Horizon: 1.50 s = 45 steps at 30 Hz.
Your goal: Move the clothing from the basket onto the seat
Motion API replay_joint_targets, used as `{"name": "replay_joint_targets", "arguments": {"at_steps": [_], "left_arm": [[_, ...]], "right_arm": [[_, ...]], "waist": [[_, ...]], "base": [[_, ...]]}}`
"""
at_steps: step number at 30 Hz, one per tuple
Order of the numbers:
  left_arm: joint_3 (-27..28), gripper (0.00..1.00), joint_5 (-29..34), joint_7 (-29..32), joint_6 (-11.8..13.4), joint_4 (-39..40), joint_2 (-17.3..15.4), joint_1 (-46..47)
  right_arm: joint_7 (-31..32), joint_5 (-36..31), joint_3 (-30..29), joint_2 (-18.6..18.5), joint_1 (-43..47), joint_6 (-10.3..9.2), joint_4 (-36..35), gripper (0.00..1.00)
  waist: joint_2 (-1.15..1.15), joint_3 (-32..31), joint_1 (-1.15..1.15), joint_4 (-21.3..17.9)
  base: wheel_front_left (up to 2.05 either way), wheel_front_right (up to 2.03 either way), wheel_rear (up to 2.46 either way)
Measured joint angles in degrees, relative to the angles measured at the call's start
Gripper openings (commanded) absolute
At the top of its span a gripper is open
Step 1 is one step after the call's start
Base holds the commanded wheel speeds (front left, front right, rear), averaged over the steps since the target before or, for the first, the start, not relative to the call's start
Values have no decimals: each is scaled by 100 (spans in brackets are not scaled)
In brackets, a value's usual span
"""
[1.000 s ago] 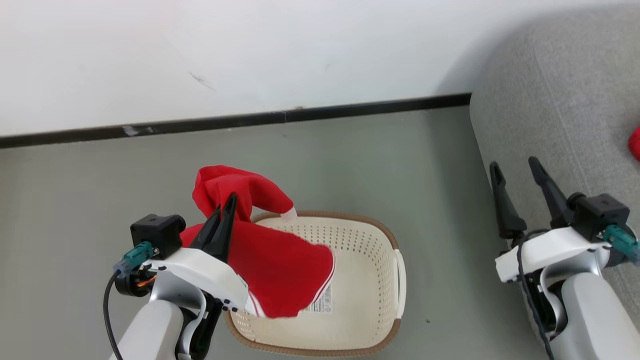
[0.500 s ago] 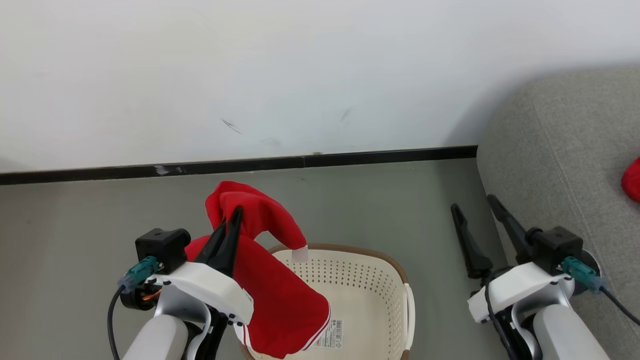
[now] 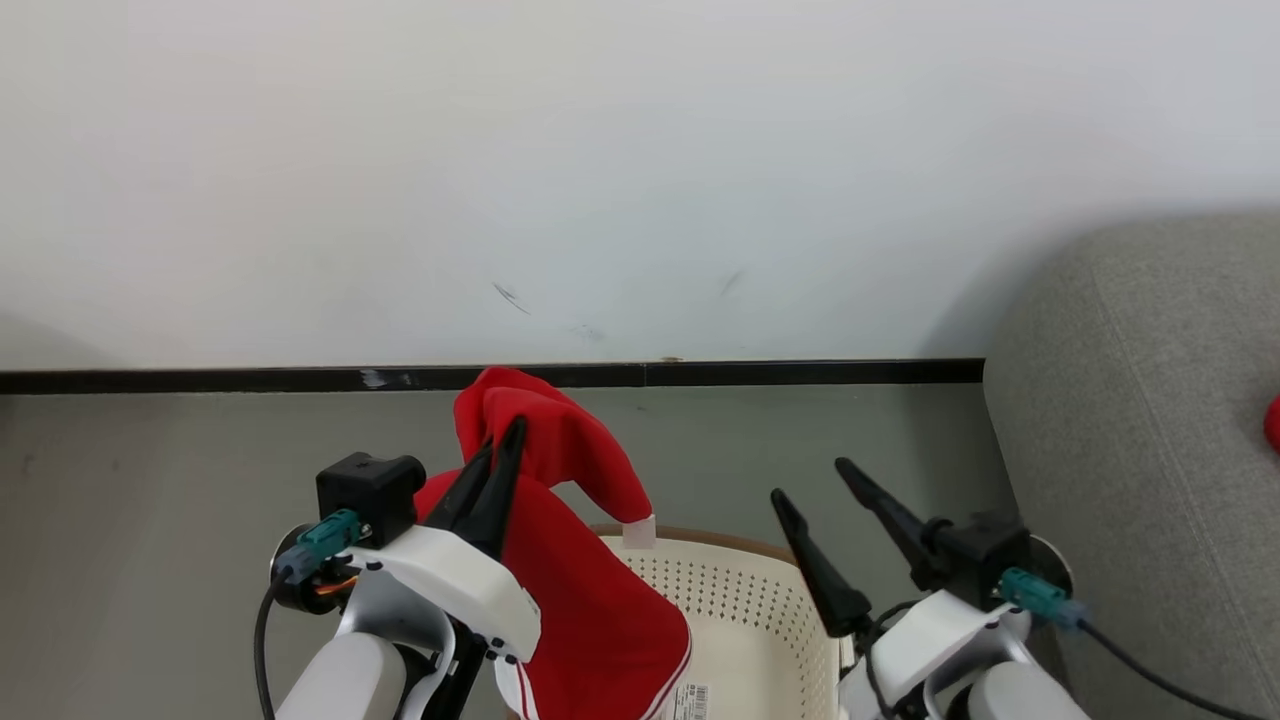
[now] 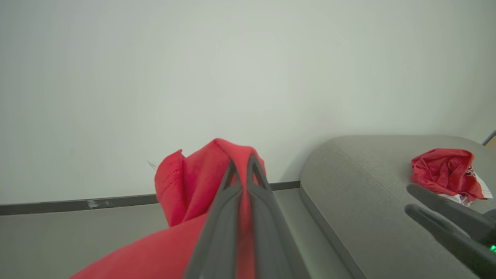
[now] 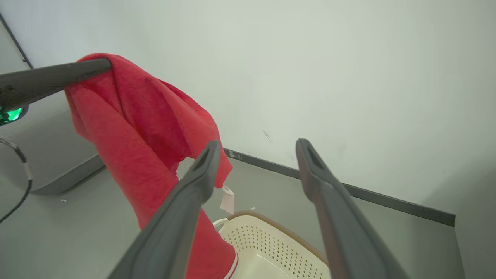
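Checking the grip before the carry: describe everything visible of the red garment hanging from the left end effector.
The red garment is soft, matte fabric, pinched near its top between the shut fingers of the left end effector. A fold flops over the fingertips; the rest hangs creased down towards the basket. White stripes edge the lower hem and a small white tag dangles from one edge. Whether its bottom touches the basket cannot be told.

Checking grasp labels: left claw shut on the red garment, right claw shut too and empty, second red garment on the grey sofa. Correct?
No: the right claw is open, fingers spread and empty, per the right wrist view. The left claw is shut on the red garment, and a second red garment lies on the grey sofa.
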State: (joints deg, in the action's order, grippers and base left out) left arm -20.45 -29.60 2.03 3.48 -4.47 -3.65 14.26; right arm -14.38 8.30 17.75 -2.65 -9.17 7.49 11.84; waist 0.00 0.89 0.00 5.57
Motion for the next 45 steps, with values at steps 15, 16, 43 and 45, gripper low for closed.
{"name": "replay_joint_targets", "arguments": {"at_steps": [15, 16, 43, 45], "left_arm": [[-411, 0, 52, 302, 75, 388, 35, 176], [-446, 0, 53, 305, 75, 419, 38, 203], [-1329, 0, -49, 743, 89, 1011, 97, 422], [-1384, 0, -66, 750, 89, 1055, 97, 425]], "right_arm": [[0, 281, 1345, -46, -101, 0, -30, 100], [0, 281, 1362, -47, -130, 0, -14, 100], [0, 338, 1858, -73, -514, 0, 493, 100], [0, 371, 1860, -73, -577, 0, 544, 100]], "waist": [[0, -176, 0, 392], [0, -179, 0, 419], [0, -108, 0, 921], [0, -104, 0, 939]], "base": [[0, 0, 0], [0, 0, 0], [0, 0, 0], [0, 0, 0]]}}
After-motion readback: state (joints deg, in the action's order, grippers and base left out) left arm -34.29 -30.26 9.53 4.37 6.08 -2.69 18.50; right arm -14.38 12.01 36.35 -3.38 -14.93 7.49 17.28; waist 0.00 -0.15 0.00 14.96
